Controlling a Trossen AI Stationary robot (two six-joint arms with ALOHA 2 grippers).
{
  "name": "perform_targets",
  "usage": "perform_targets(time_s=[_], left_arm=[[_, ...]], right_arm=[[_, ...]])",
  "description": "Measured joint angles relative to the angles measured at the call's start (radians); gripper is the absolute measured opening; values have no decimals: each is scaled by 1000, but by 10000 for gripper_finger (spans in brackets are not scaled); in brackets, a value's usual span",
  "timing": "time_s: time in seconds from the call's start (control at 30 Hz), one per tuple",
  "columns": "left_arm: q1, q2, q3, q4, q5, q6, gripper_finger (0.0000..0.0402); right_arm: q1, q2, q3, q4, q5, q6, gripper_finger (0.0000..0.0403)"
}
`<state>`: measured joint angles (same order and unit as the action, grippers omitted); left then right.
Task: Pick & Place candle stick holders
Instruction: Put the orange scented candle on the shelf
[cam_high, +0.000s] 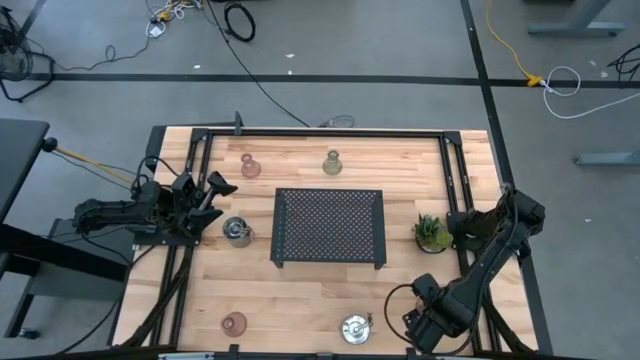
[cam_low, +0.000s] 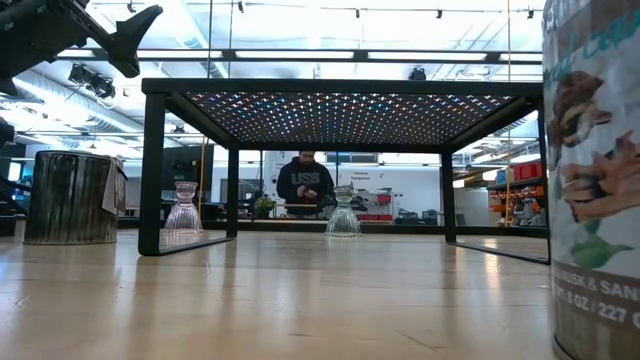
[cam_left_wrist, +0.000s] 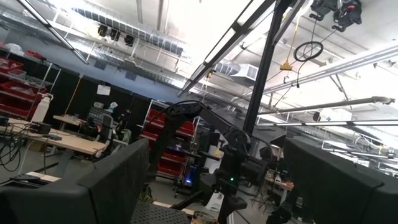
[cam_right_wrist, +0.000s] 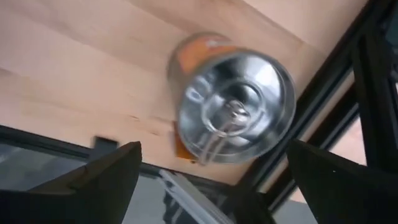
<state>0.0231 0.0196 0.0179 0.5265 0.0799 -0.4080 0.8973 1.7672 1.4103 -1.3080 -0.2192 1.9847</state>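
Note:
On the wooden table stand two shiny silver round holders, one left of the tray and one at the near edge. There are also two pink glass holders and an olive-green glass one. All rest on their bases. My left gripper is open and empty, raised above the table at the left, just beyond the left silver holder, and shows high in the low view. My right gripper is open at the near right. The near silver holder lies ahead of its fingers, untouched.
A black perforated tray stands on legs at the table's middle. A small spiky potted plant stands to its right. Black frame rails run along the table's far, left and right sides. A person stands in the room beyond.

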Motion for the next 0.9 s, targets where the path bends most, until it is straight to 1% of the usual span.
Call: perform_targets(time_s=[0.17, 0.47, 0.8, 0.9], left_arm=[[0, 0, 0, 0, 0, 0, 374], [0, 0, 0, 0, 0, 0, 374], [0, 0, 0, 0, 0, -1, 374], [0, 0, 0, 0, 0, 0, 374]], right_arm=[[7, 0, -63, 35, -54, -8, 400], [7, -1, -147, 191, -62, -56, 400], [4, -1, -190, 191, -60, -92, 400], [-4, -1, -191, 196, -43, -109, 400]])
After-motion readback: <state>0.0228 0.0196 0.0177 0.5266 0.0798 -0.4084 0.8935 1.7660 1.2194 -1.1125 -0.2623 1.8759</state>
